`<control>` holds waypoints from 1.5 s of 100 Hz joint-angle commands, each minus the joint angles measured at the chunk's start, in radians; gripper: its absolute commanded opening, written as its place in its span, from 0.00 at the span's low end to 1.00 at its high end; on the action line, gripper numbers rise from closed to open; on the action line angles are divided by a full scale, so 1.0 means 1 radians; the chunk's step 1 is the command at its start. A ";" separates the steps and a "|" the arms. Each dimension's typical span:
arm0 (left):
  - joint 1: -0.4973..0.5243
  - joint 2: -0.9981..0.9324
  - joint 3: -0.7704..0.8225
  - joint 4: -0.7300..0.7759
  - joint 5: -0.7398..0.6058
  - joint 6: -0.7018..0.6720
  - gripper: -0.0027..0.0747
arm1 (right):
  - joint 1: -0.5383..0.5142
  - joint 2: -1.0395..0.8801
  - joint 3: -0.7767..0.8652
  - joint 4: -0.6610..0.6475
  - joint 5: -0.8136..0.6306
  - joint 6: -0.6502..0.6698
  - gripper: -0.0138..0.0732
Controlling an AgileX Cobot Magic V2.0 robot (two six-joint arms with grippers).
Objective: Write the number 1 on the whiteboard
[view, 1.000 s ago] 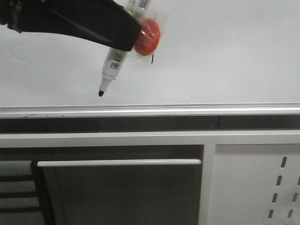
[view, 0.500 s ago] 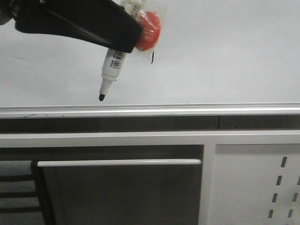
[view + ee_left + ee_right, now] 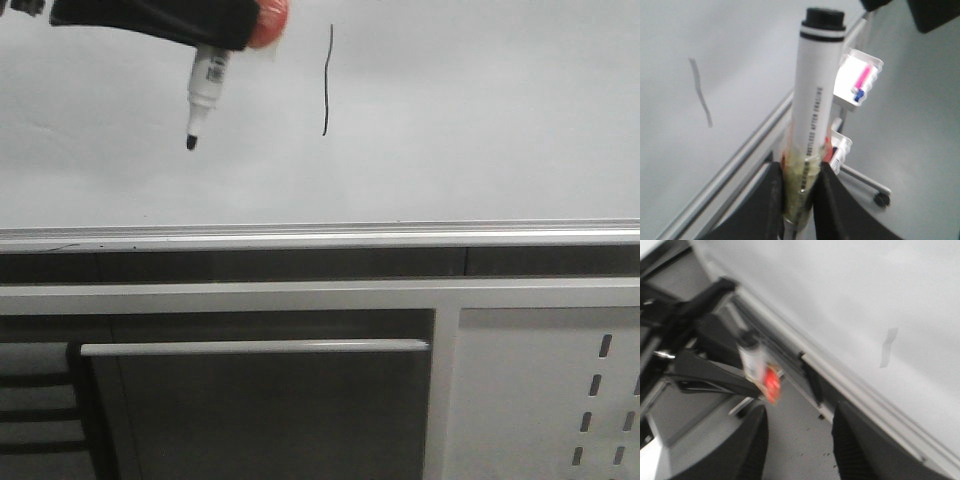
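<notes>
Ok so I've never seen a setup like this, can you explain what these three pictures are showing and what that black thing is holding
It is a two-armed robot. One picture looks forward at a whiteboard; the other two come from cameras on each wrist. The black shape is the left arm, whose left pincer is shut on a white marker with its black tip off the board. The thin black stroke beside it is the number 1. The right pincer is open, holding nothing. Below the board's metal rail is a perforated panel.

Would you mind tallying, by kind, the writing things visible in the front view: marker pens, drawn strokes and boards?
Marker pens: 1, the white marker in the left gripper
Black strokes: 1, the number 1
Boards: 1, the whiteboard
Total: 3
</notes>
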 commanded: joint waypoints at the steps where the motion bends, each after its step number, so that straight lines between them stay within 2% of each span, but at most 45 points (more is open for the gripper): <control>1: -0.018 -0.049 -0.008 -0.148 -0.178 0.006 0.01 | -0.051 -0.044 -0.035 0.023 -0.052 0.011 0.48; 13: -0.085 -0.058 -0.002 -0.276 -0.419 0.102 0.01 | -0.066 -0.058 -0.035 0.023 -0.055 0.011 0.48; 22: -0.135 -0.042 -0.009 -0.287 -0.559 0.113 0.01 | -0.066 -0.059 -0.035 0.023 -0.057 0.011 0.48; 29: -0.153 -0.022 -0.016 -0.287 -0.617 0.113 0.01 | -0.066 -0.059 -0.035 0.023 -0.057 0.011 0.48; 81: -0.160 0.119 -0.107 -0.289 -0.799 0.109 0.01 | -0.066 -0.059 -0.035 0.023 -0.057 0.011 0.48; 112: -0.156 0.123 -0.107 -0.287 -0.794 0.109 0.01 | -0.066 -0.059 -0.035 0.022 -0.059 0.011 0.48; 123: -0.156 0.123 -0.107 -0.287 -0.792 0.109 0.11 | -0.066 -0.059 -0.035 0.022 -0.059 0.011 0.48; 150: -0.156 0.121 -0.107 -0.317 -0.780 0.110 0.53 | -0.066 -0.059 -0.035 0.019 -0.051 0.011 0.48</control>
